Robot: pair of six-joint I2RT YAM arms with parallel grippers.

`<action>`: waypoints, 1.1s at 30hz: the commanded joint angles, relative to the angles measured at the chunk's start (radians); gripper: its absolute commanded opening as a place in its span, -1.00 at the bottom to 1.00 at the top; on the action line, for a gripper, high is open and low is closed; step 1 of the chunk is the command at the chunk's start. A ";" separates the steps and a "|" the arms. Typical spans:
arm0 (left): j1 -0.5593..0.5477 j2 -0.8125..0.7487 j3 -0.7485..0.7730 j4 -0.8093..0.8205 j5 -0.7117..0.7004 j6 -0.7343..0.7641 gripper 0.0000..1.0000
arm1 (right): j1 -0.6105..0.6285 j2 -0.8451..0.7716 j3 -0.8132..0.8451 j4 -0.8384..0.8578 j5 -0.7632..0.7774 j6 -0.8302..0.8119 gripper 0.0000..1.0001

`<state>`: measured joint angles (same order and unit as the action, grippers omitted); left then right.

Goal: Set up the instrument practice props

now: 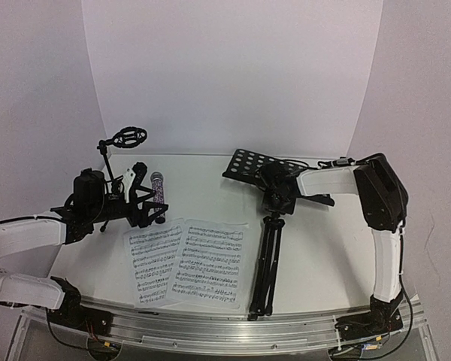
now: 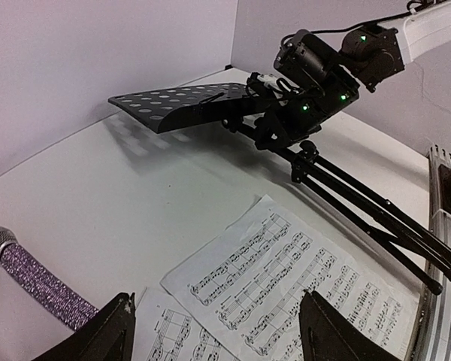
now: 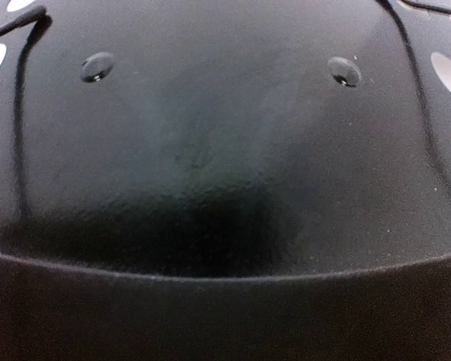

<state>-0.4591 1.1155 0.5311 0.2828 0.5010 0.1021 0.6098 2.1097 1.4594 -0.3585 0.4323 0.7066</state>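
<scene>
Two end effectors are being shown. The right end effector (image 1: 276, 194) is being held closed on the music stand (image 1: 269, 256) beneath its perforated plate (image 1: 249, 163), which is being kept off the desk (image 1: 316, 256) while the folded legs are pointing toward the near edge. The left end effector (image 2: 218, 335) is being held open and empty at the far edge of two music sheets (image 1: 209, 263). The microphone (image 1: 158, 194) is lying just beside it, and the mic stand (image 1: 126, 139) is standing behind.

You had plenty of bare worktop (image 1: 323, 248) to the right of the music stand (image 1: 267, 259), whose folded legs stretched toward the front edge. There was also an open strip at the back between the microphone (image 1: 158, 188) and the perforated desk (image 1: 249, 163). The two music sheets (image 1: 207, 263) lay flat up front, easy to pass over. Far left was tight though: an upright mic stand (image 1: 126, 138), with the left gripper (image 2: 216, 301) near the microphone.
</scene>
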 commanded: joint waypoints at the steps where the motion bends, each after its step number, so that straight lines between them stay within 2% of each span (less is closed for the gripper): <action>1: -0.007 0.072 0.073 0.067 0.062 -0.070 0.44 | -0.010 -0.272 -0.094 0.491 0.151 -0.116 -1.00; 5: -0.074 0.165 0.110 0.078 0.056 -0.116 0.36 | -0.010 -0.316 -0.158 0.687 0.178 -0.186 -1.00; 11: -0.196 0.350 0.254 0.114 0.076 -0.127 0.35 | -0.010 -0.311 -0.120 0.881 0.174 -0.300 -1.00; 26: -0.310 0.710 0.569 0.263 0.112 -0.251 0.36 | 0.013 -0.332 -0.003 1.151 0.188 -0.481 -1.00; 33: -0.353 0.882 0.753 0.275 0.035 -0.304 0.42 | 0.016 -0.285 0.048 1.241 0.183 -0.512 -1.00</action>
<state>-0.7920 1.9273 1.1534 0.5146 0.5823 -0.1674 0.6319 1.8908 1.3703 0.3605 0.4745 0.3018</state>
